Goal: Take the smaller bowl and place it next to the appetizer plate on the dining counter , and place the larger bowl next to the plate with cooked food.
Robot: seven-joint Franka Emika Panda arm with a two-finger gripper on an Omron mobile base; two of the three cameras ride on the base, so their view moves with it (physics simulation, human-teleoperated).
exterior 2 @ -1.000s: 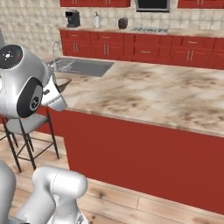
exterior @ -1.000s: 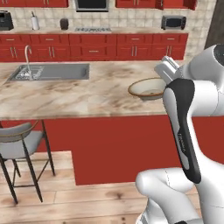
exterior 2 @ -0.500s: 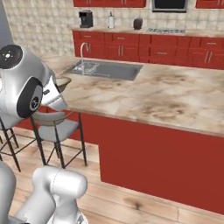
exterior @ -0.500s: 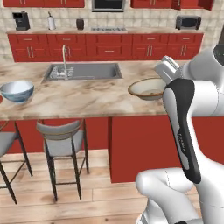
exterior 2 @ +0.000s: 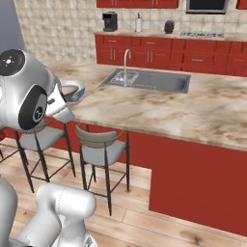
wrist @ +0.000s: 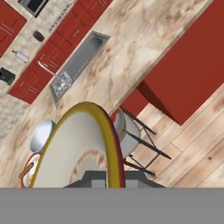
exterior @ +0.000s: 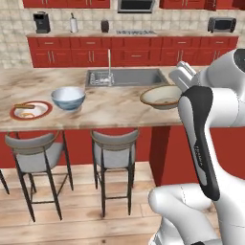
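1. Three task things show in the left base view. The small bowl (exterior: 161,96) is held up at the gripper (exterior: 178,82), level with the far right part of the island (exterior: 119,112), its beige inside facing up. The big bowl (exterior: 68,97) stands on the island's marble top, left of the sink (exterior: 127,77). Just left of it, close but apart, lies the food plate (exterior: 31,110) with its red rim and brown and orange pieces. Two stools (exterior: 113,148) stand under the island's near edge. The wall counter (exterior: 129,50) runs behind, bearing a coffee machine (exterior: 41,22) and a toaster (exterior: 221,24).

2. In the right base view the arm's round joint (exterior 2: 30,96) fills the left side. The big bowl (exterior 2: 73,90) peeks out from behind it, on the island (exterior 2: 193,116). The sink (exterior 2: 149,80) with its tap lies further along the top. A stool (exterior 2: 102,147) stands at the island's near edge.

3. In the hand view the small bowl (wrist: 78,148) fills the lower middle, seen edge-on, its brownish-yellow rim curving over a pale inside. The fingertips (wrist: 107,178) at the bottom are pressed together on that rim, pinching it. Beyond the bowl, the big bowl (wrist: 41,134) sits on the island (wrist: 131,61), and a slice of the food plate (wrist: 27,171) shows below it at the left. The sink (wrist: 76,63) lies across the marble top, and a stool (wrist: 129,131) stands over the wood floor (wrist: 192,140).
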